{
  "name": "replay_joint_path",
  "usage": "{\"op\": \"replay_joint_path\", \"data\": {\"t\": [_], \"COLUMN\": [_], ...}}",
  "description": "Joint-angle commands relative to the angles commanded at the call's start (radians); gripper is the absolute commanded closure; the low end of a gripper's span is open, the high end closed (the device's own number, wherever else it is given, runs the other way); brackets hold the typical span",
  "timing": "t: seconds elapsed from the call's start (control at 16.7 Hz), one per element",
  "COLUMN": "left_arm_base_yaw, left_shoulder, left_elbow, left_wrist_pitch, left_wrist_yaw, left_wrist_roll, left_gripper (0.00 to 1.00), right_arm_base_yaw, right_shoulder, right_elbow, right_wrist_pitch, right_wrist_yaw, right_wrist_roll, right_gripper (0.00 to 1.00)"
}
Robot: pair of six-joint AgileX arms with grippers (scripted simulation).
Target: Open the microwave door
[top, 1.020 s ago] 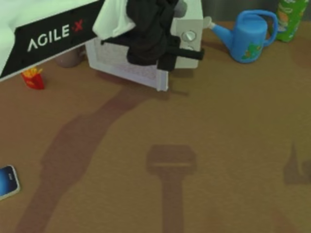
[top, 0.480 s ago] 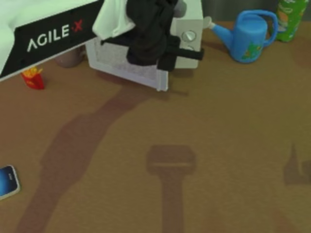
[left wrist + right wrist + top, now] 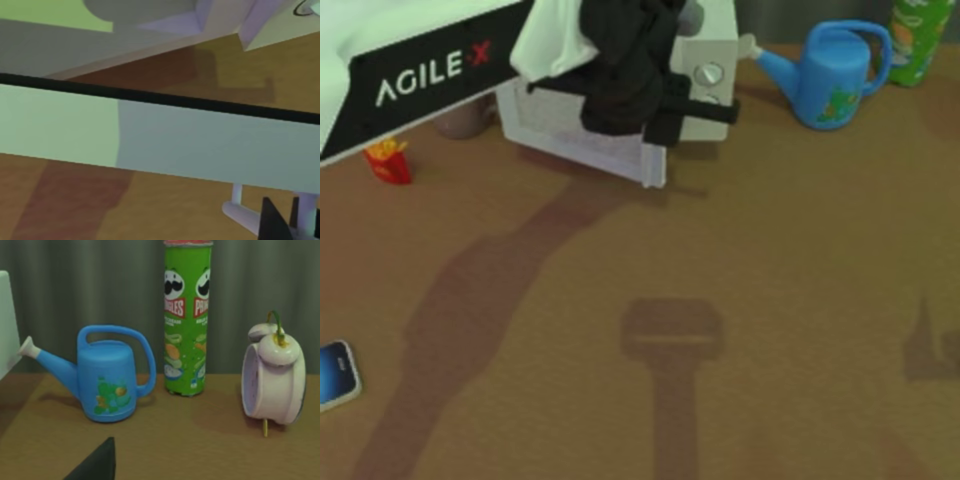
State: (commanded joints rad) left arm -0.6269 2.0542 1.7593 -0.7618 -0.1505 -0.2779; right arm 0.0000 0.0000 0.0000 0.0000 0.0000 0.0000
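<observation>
The microwave (image 3: pixel 712 45) stands at the table's back, middle, its knobs (image 3: pixel 708 73) on the right of its front. The microwave door (image 3: pixel 585 148) stands swung partly out from the front, with its free edge toward the table's middle. My left gripper (image 3: pixel 665 122) reaches down over the box to that free edge. In the left wrist view the door (image 3: pixel 200 145) crosses the picture as a pale band, and my left gripper (image 3: pixel 285 226) is shut on the door's bar handle (image 3: pixel 240 212). Of my right gripper only one dark fingertip (image 3: pixel 100 465) shows, low over the table.
A blue watering can (image 3: pixel 830 75) and a green crisps tube (image 3: pixel 920 35) stand right of the microwave. A pale alarm clock (image 3: pixel 272 380) stands beside the crisps tube (image 3: pixel 186 320). Red fries box (image 3: pixel 388 162) and a brownish cup (image 3: pixel 465 118) sit left, a phone (image 3: pixel 335 375) at front left.
</observation>
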Motion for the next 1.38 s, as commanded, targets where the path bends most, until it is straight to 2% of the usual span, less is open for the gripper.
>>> {"op": "replay_joint_path", "data": {"t": [0.48, 1.38], "left_arm_base_yaw": [0.026, 0.027], "left_shoulder": [-0.073, -0.073], "left_elbow": [-0.110, -0.113], "left_wrist_pitch": [0.047, 0.047], "left_wrist_yaw": [0.046, 0.047], "left_wrist_roll": [0.100, 0.102], "left_gripper": [1.00, 1.00], "right_arm_base_yaw": [0.000, 0.000], "right_shoulder": [0.000, 0.000], "right_elbow": [0.000, 0.000], "right_wrist_pitch": [0.000, 0.000], "right_wrist_yaw": [0.000, 0.000], "right_wrist_roll": [0.000, 0.000], "right_gripper": [0.00, 0.00]}}
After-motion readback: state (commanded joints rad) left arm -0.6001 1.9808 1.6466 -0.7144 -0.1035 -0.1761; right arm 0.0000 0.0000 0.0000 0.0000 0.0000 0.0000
